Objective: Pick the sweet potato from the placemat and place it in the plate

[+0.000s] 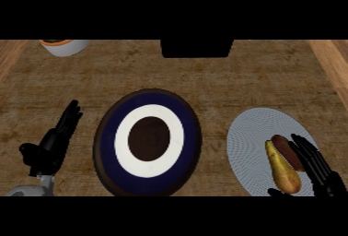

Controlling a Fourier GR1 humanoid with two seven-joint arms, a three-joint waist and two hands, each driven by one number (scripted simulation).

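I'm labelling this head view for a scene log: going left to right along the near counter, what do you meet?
Left hand → plate → placemat → yellowish item → sweet potato → right hand.

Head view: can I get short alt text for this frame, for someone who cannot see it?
The right robot hand reaches with straight fingers beside a sweet potato lying on a pale round placemat. A dark plate with blue and white rings sits at the centre of the counter, and the open left robot hand rests at its left.
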